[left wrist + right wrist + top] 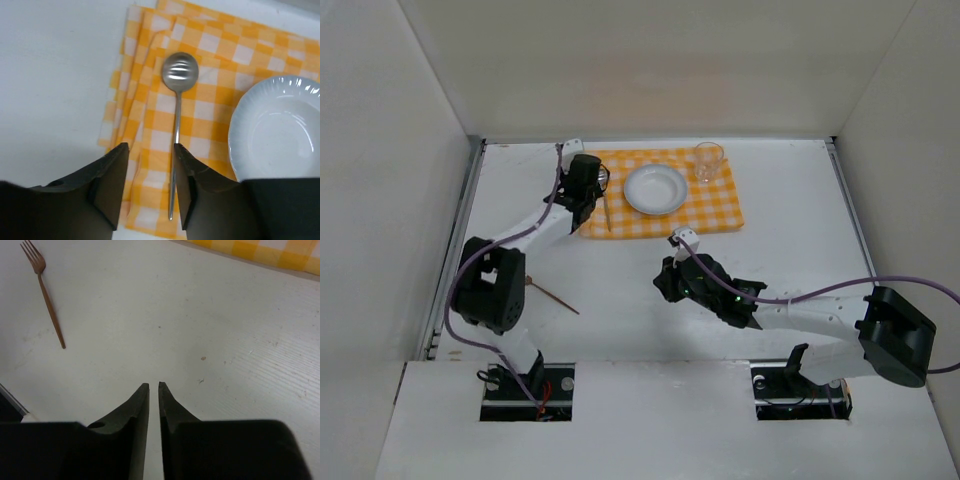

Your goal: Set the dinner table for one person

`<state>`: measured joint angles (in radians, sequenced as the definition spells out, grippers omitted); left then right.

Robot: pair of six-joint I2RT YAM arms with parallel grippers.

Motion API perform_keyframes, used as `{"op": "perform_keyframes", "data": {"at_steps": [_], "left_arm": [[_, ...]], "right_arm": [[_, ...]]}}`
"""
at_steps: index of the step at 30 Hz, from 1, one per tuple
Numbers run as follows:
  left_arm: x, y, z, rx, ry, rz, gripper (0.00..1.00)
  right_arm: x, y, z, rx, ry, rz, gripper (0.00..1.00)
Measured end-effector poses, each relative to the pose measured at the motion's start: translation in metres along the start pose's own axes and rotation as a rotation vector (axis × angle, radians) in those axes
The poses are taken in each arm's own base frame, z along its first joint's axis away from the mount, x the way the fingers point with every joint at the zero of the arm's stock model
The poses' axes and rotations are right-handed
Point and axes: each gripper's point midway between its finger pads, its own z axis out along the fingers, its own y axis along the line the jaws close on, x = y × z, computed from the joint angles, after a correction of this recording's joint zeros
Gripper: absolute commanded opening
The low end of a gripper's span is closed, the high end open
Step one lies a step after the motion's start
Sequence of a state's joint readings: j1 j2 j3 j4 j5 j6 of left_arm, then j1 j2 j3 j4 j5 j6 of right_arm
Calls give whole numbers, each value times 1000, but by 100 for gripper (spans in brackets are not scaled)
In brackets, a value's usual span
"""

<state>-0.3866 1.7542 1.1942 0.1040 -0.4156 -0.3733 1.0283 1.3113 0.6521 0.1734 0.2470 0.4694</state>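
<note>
The dinner table (790, 230) is a large white surface. On its far part lies an orange-and-white checked cloth (720, 212) with a white plate (655, 189), a clear glass (709, 160) and a silver spoon (607, 207) left of the plate. My left gripper (586, 200) is open and empty just above the spoon (176, 125), whose handle runs along the inner edge of the right finger (192, 190). The plate (275, 135) is to the right. My right gripper (670, 280) is shut and empty (154, 385), low over the bare table. A copper fork (555, 297) lies on the table.
In the right wrist view the fork (47, 297) lies far left of the fingers, tines away, and the cloth's edge (260, 250) shows at the top right. White walls enclose the table on three sides. Metal strips run along the table's side edges.
</note>
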Motion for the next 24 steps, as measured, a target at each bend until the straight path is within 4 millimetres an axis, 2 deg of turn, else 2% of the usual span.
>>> {"op": "perform_keyframes", "data": {"at_steps": [3, 5, 7, 11, 15, 20, 24], "left_arm": [[-13, 21, -31, -53, -32, -59, 27], [-8, 40, -50, -96, -35, -98, 25], [8, 61, -68, -140, -21, -128, 24], [53, 108, -106, -223, 24, -188, 18], [73, 140, -139, -254, 12, -277, 17], [93, 160, -158, -282, 11, -366, 16], [126, 174, -161, -354, 87, -377, 26]], "right_arm": [[0, 0, 0, 0, 1, -1, 11], [0, 0, 0, -1, 1, -2, 10], [1, 2, 0, -7, 3, -5, 10], [14, 14, 3, -39, 41, -26, 10], [37, 32, 11, -81, 108, -66, 10], [52, 44, 20, -104, 154, -98, 10], [47, 50, 24, -112, 147, -98, 12]]}}
